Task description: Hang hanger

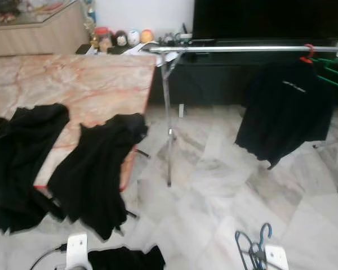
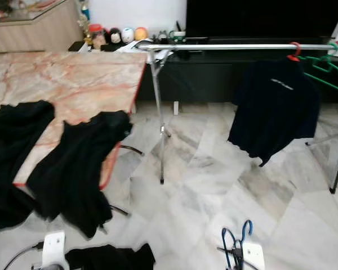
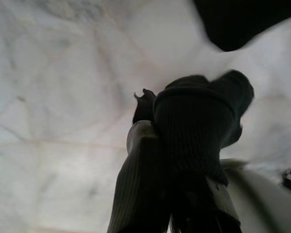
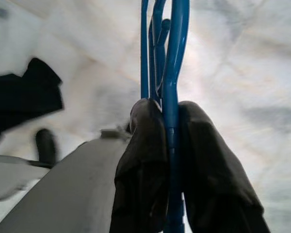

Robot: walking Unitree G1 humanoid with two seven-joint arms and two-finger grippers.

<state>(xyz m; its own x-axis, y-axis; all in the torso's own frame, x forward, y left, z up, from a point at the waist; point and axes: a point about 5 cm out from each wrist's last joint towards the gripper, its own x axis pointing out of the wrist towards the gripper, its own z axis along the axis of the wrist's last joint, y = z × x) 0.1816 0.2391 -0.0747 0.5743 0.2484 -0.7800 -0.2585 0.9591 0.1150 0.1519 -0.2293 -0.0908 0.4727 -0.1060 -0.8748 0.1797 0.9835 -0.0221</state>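
Note:
A blue hanger [image 1: 253, 243] is held low at the front right, over the marble floor, with my right gripper [image 4: 169, 116] shut on its thin bars [image 4: 170, 58]. At the front left my left gripper [image 3: 157, 114] is shut on a black garment [image 1: 127, 259], whose fabric [image 3: 199, 121] drapes over one finger. Ahead, a silver clothes rail [image 1: 242, 49] runs across the room. On the rail's right part a black shirt [image 1: 284, 109] hangs from a red hanger [image 1: 308, 54], with green hangers [image 1: 332, 70] beside it.
A marble-topped table [image 1: 73, 84] stands on the left with two black garments [image 1: 96, 169] draped over its near edge. The rail's stand leg [image 1: 168, 135] rises just right of the table. A dark TV cabinet [image 1: 214, 79] lines the back wall.

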